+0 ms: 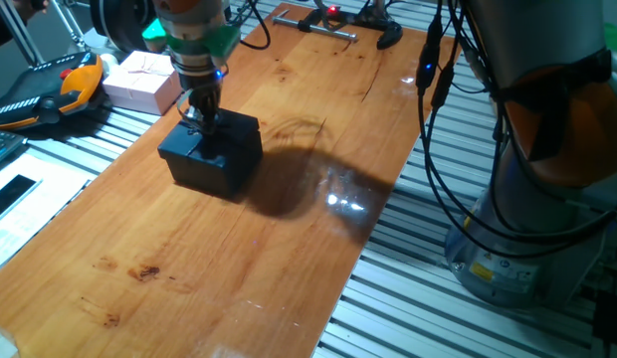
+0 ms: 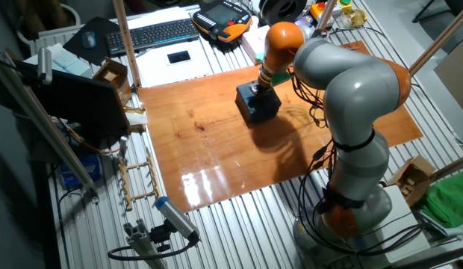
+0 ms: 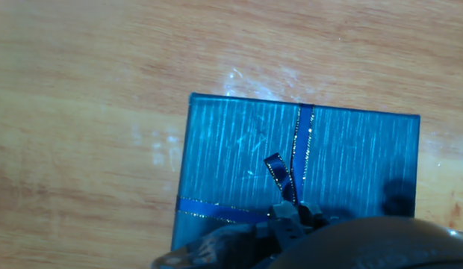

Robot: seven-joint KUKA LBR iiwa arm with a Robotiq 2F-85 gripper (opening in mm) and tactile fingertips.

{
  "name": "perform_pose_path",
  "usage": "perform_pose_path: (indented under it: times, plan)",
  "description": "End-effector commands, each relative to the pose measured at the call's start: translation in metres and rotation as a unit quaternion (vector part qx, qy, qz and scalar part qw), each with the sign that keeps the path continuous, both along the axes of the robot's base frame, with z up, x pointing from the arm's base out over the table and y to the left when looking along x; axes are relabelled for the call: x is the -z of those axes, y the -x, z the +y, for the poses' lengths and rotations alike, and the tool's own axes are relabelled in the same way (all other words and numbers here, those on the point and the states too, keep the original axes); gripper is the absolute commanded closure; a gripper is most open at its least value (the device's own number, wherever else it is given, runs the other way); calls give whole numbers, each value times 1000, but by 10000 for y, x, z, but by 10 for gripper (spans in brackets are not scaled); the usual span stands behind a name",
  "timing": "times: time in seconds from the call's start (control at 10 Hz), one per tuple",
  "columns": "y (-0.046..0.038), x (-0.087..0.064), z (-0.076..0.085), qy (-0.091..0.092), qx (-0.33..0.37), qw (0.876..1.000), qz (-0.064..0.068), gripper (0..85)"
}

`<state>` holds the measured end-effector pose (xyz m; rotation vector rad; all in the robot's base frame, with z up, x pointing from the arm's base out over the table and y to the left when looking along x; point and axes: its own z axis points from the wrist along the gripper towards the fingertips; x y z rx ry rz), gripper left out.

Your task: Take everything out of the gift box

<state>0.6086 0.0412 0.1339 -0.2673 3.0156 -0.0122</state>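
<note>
Gift box (image 1: 211, 152) sits lidded at the wooden table's (image 1: 289, 249) far-left end, gripper (image 1: 200, 111) right on the ribbon bow (image 3: 280, 179), fingers shut; lid looks light, stiff, slick, so I'd grab its edges, not the floppy bow.

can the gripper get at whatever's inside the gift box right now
Probably not yet. The lid with its ribbon bow is on the gift box, covering the inside. The gripper is right down on top of it, so the lid itself looks reachable.
</note>
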Motion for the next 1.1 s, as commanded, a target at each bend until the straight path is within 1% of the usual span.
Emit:
perform_pose_path:
  times: [0.0, 0.2, 0.4, 0.5, 0.8, 1.0]
  plan:
    - [-2, -46, 14, 0, 3, 1000, 2, 840]
    - [17, -181, 106, -5, 15, 1000, 6, 840]
    - [50, -274, 268, -9, 28, 1000, 10, 840]
    - [62, -292, 340, -10, 32, 999, 10, 840]
    - [122, -275, 556, -16, 36, 999, 6, 840]
    - [152, -264, 693, -20, 36, 999, 9, 840]
